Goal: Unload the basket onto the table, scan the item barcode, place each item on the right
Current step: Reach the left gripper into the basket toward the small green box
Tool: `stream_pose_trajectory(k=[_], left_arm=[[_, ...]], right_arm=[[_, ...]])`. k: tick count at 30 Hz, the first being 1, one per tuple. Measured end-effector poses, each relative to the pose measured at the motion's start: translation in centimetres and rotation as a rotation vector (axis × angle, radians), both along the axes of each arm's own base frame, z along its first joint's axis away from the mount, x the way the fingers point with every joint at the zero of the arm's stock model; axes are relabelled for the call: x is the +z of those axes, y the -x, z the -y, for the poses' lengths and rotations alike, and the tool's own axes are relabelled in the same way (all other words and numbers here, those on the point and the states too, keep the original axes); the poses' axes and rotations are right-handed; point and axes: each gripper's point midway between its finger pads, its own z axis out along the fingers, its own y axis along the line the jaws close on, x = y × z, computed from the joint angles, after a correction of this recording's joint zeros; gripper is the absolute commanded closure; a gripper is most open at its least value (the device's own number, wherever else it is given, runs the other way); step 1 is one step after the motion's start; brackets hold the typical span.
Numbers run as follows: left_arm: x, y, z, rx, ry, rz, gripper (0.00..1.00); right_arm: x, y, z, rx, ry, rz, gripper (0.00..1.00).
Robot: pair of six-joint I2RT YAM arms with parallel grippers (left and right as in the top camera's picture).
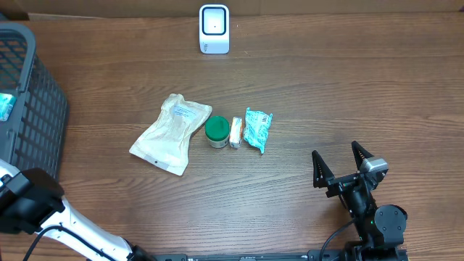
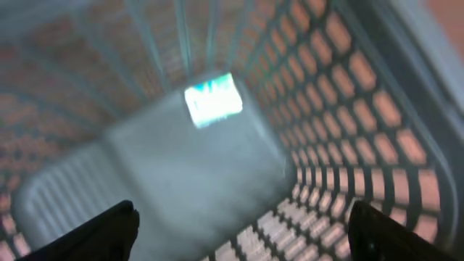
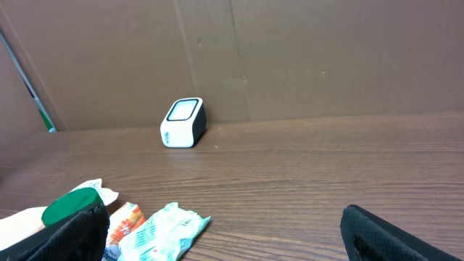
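The white barcode scanner (image 1: 214,29) stands at the table's far edge, also in the right wrist view as the scanner (image 3: 183,122). Mid-table lie a beige pouch (image 1: 172,133), a green-lidded jar (image 1: 217,131), a small orange pack (image 1: 236,133) and a teal packet (image 1: 257,129). My right gripper (image 1: 336,151) rests open near the front right, nothing between its fingers. My left gripper (image 2: 243,210) is open over the inside of the basket (image 2: 348,109), where another teal packet (image 2: 212,99) lies on the floor, blurred.
The dark mesh basket (image 1: 32,109) fills the left edge of the table, with a teal packet (image 1: 6,106) showing inside. The left arm's black link (image 1: 32,199) sits at the front left corner. A cardboard wall (image 3: 290,58) backs the table.
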Motion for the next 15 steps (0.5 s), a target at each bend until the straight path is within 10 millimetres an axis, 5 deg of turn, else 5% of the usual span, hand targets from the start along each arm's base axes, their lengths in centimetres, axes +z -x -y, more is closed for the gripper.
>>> stream_pose_trajectory(k=[4,9,15], left_arm=[[-1.7,-1.3,-1.5,-0.029,-0.030,-0.020,0.28],[-8.2,-2.0,-2.3,-0.093,0.041,-0.154,0.30],[-13.7,-2.9,-2.8,-0.181,0.086,-0.246,0.11]], right_arm=[[0.0,0.0,0.0,0.000,0.000,0.000,0.00],[0.0,0.0,0.0,0.000,0.000,0.000,0.00],[0.0,0.0,0.0,0.000,0.000,0.000,0.00]])
